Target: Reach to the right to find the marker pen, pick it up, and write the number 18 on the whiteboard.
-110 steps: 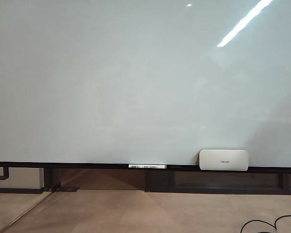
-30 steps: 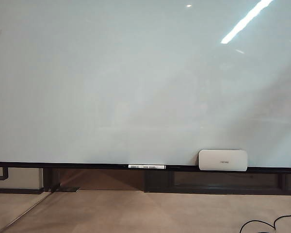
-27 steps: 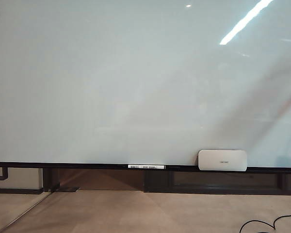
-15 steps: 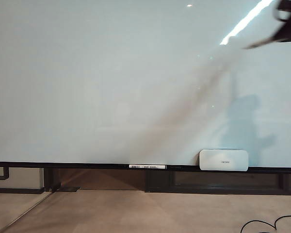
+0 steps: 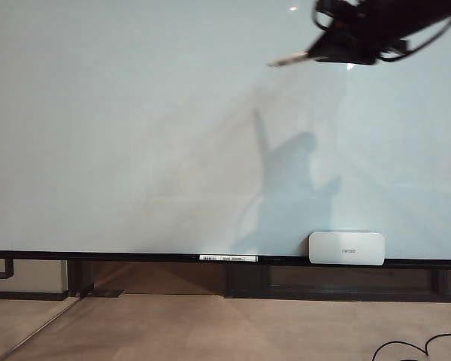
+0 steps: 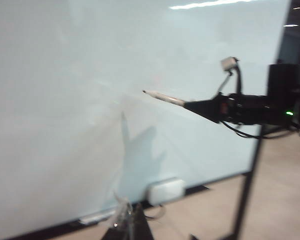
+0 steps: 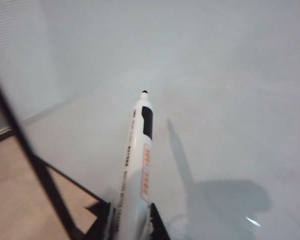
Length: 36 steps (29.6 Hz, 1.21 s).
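Marker pen (image 7: 140, 165) sits pinched in the right gripper (image 7: 127, 220) jaws, tip near the whiteboard (image 5: 135, 135); left gripper (image 6: 130, 222) jaws shut.

Black arm (image 5: 391, 26), looped black cables

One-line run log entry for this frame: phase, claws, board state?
phase: pre-write | right claw: shut on marker pen, upper right, tip off whiteboard | left claw: raised, shut | number 18: none written
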Each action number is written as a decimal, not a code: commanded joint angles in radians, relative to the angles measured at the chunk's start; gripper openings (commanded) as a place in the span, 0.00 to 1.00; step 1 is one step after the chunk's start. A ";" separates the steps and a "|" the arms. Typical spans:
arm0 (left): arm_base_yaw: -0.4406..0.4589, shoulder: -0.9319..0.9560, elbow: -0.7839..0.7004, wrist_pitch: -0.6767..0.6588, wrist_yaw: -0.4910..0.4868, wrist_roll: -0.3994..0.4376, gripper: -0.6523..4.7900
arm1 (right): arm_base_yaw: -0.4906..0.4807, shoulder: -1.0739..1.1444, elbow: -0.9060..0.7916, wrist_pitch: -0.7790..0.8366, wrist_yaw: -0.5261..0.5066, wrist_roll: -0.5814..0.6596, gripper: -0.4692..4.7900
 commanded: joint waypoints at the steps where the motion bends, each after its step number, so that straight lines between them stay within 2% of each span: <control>1: 0.000 0.004 0.016 -0.016 -0.097 0.073 0.11 | 0.034 0.031 0.046 0.074 0.003 0.002 0.09; 5: 0.000 0.015 0.019 -0.021 -0.132 0.139 0.11 | 0.093 0.079 0.109 0.111 0.082 0.000 0.09; 11: 0.000 0.085 0.020 0.018 -0.134 0.182 0.11 | 0.181 0.126 0.175 0.114 0.256 -0.006 0.09; 14: 0.000 0.122 0.024 0.084 -0.154 0.192 0.11 | 0.222 0.137 0.177 0.156 0.312 -0.008 0.09; 17: -0.001 0.159 0.056 0.091 -0.176 0.204 0.11 | 0.271 0.145 0.185 0.165 0.377 -0.044 0.09; 21: -0.001 0.204 0.103 0.087 -0.177 0.246 0.11 | 0.305 0.161 0.196 0.192 0.429 -0.076 0.09; 30: 0.000 0.229 0.121 0.056 -0.180 0.263 0.11 | 0.317 0.230 0.328 0.106 0.543 -0.090 0.09; 36: -0.001 0.229 0.121 0.061 -0.134 0.263 0.11 | 0.317 0.230 0.351 0.148 0.545 -0.126 0.09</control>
